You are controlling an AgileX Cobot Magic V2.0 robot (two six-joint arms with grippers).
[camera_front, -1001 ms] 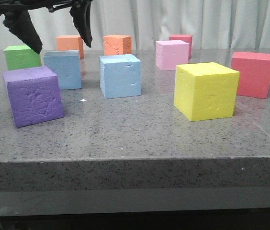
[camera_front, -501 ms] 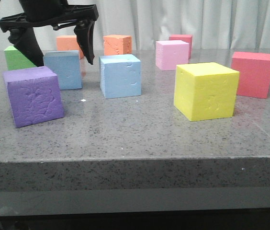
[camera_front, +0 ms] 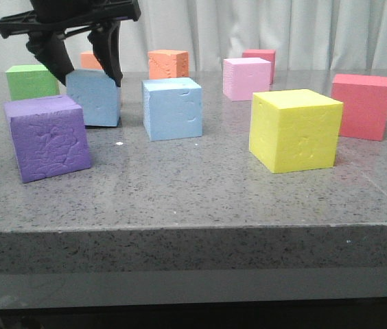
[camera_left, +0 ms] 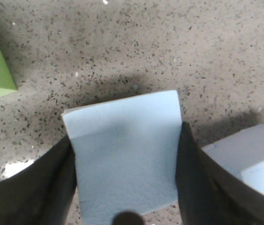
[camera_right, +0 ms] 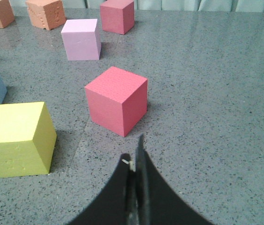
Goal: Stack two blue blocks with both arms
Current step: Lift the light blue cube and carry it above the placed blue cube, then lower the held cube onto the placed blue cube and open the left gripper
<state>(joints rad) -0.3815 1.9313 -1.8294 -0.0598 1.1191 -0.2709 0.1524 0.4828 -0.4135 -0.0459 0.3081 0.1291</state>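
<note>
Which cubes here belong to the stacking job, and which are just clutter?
Job:
- blue block in left claw
- second blue block

Clutter:
- purple cube
- green cube
- yellow cube
- red cube
- pink cube
- orange cube

A pale pleated curtain (camera_front: 303,27) is hanging behind a speckled grey stone table (camera_front: 200,199), whose polished top is reflecting soft light.
</note>
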